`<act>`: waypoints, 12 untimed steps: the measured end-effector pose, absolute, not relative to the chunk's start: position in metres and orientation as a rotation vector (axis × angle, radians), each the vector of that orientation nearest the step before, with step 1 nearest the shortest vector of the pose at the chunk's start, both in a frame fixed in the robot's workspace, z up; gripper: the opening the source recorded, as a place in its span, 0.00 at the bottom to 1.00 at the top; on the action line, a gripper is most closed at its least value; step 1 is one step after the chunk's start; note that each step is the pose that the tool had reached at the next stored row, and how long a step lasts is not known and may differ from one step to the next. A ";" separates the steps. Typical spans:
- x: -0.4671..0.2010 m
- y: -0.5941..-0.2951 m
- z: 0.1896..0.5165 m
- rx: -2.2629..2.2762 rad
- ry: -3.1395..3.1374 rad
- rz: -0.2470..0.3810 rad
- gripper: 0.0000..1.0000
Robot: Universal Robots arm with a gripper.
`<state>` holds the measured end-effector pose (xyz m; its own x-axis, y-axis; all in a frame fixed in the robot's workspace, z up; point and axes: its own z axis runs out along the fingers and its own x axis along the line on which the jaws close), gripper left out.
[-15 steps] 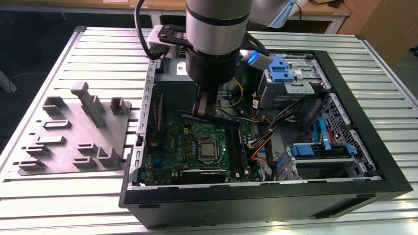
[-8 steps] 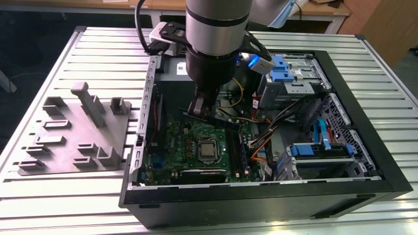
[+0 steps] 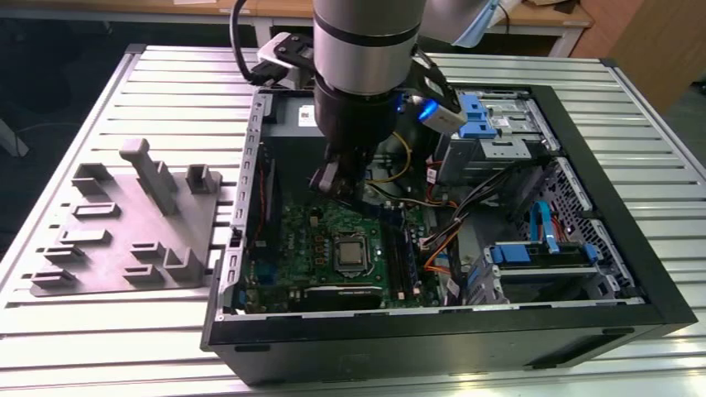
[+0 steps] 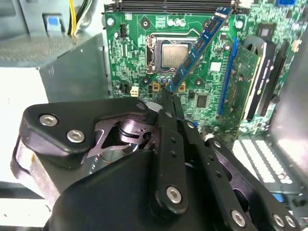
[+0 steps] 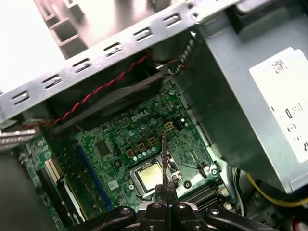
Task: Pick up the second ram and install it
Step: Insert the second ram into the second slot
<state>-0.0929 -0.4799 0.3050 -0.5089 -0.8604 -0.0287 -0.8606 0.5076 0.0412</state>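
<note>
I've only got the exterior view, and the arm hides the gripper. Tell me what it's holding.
Observer: In the second wrist view the gripper is shut on one end of the second ram.
Operator: Give me the stick's position over the board.
Observer: In that view it slants across one side of the processor, with its free end near the long black slots. I cannot tell whether it touches them.
</note>
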 end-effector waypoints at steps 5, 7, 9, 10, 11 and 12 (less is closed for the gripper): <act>-0.093 -0.480 0.304 -1.427 2.790 0.078 0.11; -0.093 -0.480 0.304 -1.377 2.814 0.078 0.11; -0.093 -0.480 0.304 -1.325 2.838 0.077 0.11; -0.093 -0.480 0.304 -1.300 2.849 0.077 0.11; -0.093 -0.480 0.304 -1.272 2.861 0.077 0.11; -0.093 -0.480 0.303 -1.246 2.872 0.077 0.11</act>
